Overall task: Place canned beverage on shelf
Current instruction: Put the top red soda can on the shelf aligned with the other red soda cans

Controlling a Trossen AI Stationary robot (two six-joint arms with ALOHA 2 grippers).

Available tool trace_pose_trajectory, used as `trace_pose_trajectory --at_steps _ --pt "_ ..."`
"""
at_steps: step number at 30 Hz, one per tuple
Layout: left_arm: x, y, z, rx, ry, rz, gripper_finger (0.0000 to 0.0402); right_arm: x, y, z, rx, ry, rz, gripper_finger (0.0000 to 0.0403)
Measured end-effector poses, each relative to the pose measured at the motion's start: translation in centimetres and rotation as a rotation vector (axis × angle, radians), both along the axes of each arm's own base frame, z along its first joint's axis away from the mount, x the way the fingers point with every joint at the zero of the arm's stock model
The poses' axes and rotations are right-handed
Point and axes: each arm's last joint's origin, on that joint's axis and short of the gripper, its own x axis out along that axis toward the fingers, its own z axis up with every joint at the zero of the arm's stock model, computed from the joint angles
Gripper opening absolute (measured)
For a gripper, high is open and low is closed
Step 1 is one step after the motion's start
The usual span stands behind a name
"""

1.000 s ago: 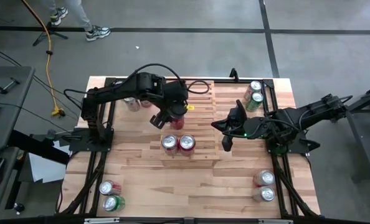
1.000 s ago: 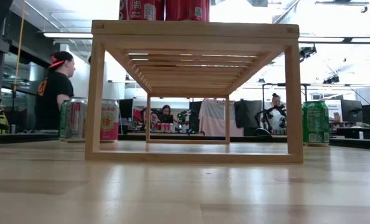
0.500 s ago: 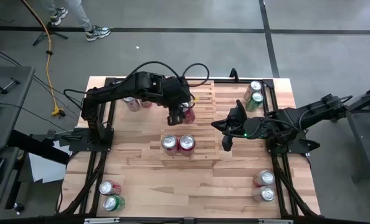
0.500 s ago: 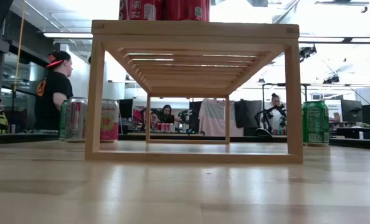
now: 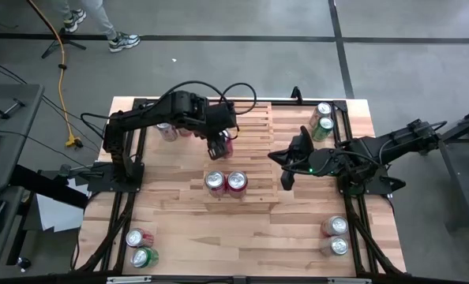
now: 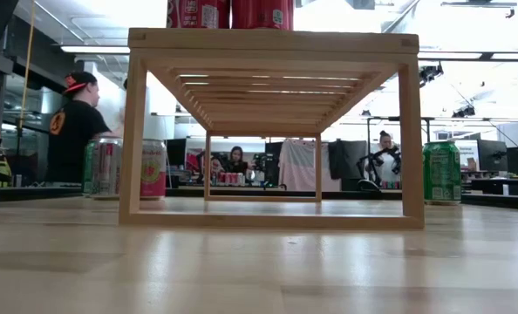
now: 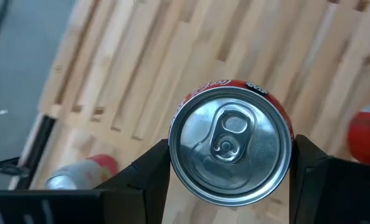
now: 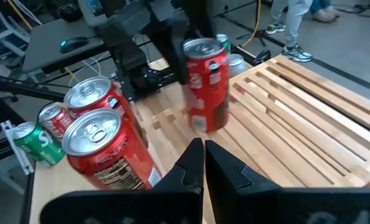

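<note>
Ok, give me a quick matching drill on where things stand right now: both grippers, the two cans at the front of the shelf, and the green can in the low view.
Things:
1. left gripper
2. right gripper
3. two red cans
4. green can

States:
A. standing on the table beside the shelf
B. shut, empty, at the shelf's right edge
C. side by side on the shelf's front tier
D. shut on a red can over the shelf

Pairs: 1-D, 2-B, 3-C, 4-A
</note>
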Motion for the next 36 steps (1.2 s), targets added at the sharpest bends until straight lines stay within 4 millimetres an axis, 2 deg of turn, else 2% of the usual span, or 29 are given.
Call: trace_pose_trajectory --at_steps 6,19,24,28,31,36 --pt "0.2 -0.1 0.1 0.002 -0.008 -0.068 0.0176 0.0 0.0 0.0 -0.005 -0.002 -0.009 0.0" --pt "0.4 -0.2 0.3 -0.006 -0.025 -0.17 0.0251 0.0 0.0 0.0 -0.005 -0.002 -0.009 0.0" --pt "-0.9 0.0 1.5 0.027 -0.041 -0.235 0.0265 0.0 0.0 0.0 -0.005 -0.001 -0.009 0.0" --pt "-2.5 0.1 3.0 0.11 -0.043 -0.393 0.0266 0.0 0.0 0.0 -0.005 -0.001 -0.009 0.0" --pt "-3.4 0.1 3.7 0.235 0.002 -0.564 0.0266 0.0 0.0 0.0 -0.005 -0.001 -0.009 0.0" --pt "-3.2 0.2 3.6 0.377 0.106 -0.838 0.0266 0.0 0.0 0.0 -0.005 -0.001 -0.009 0.0"
